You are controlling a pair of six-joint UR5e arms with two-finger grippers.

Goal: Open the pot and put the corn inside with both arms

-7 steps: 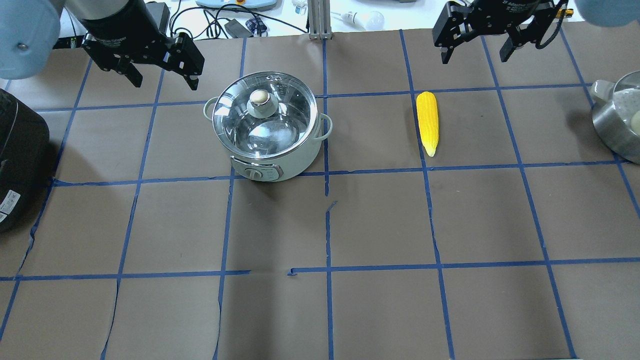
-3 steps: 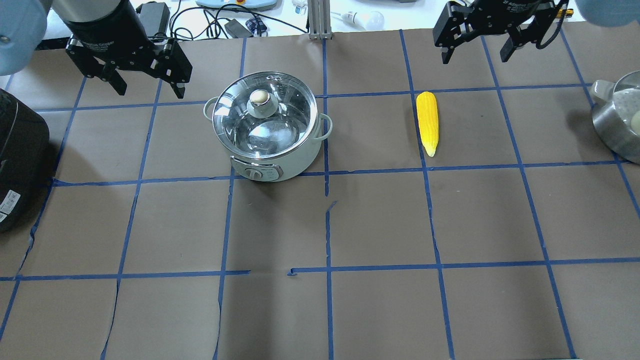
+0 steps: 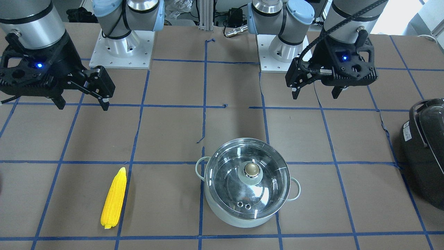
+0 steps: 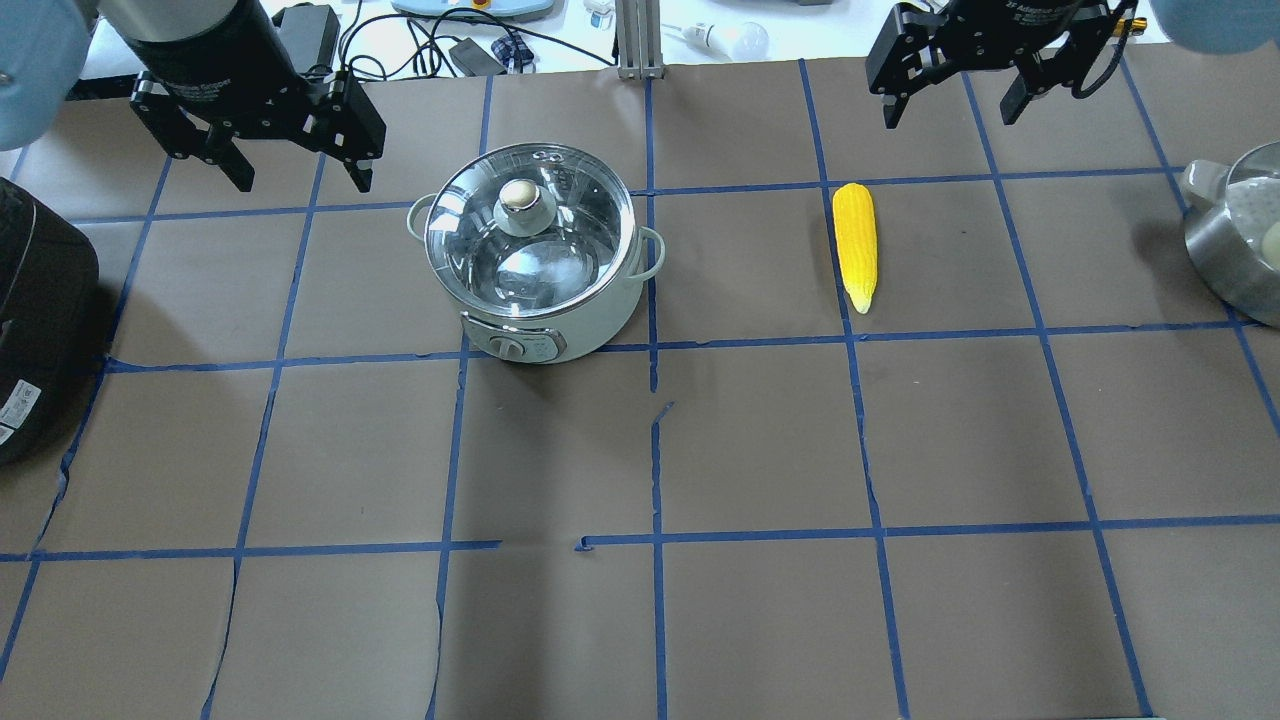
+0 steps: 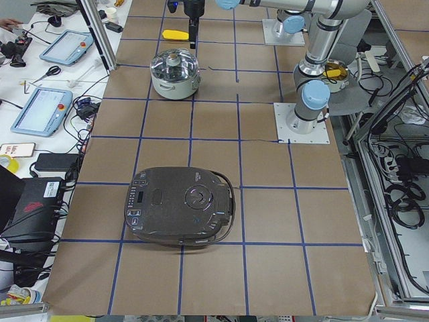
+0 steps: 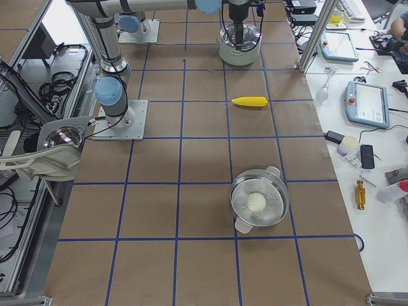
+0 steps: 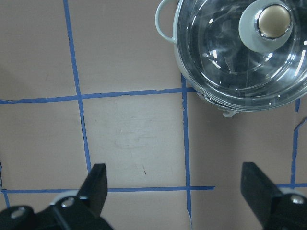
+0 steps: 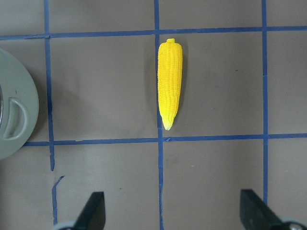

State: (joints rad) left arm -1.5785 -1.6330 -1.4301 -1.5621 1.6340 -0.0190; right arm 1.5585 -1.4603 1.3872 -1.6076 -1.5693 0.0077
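My left arm hung with its wrist pointing straight down. The left gripper was high above the table, on the robot's side of the pot and off to its left, not over it. Its jaws stood wide apart with nothing between them. In the wrist view the two black fingers framed bare paper, with the pot up in the far right corner. My right arm held the same downward pose. The right gripper was also spread wide and empty, raised above the table on the robot's side of the corn.

The pot sat on the table with its lid on. It had a round body with a pale, smooth outer wall and a mirror-bright steel inside. Two small loop handles stuck out at the sides, and a control dial sat on the wall facing the robot. The lid was clear domed glass with a steel rim, topped by a round brass-coloured knob on a pale collar.

The corn lay flat, well apart from the pot on its right, along a line of blue tape, with its tapered tip toward the robot. It was bright yellow and plastic-looking, ribbed with fine rows of kernels.

Matt brown paper covered the table, squared off by the tape. A glossy black electric cooker sat at the left end and a second steel pot at the right.
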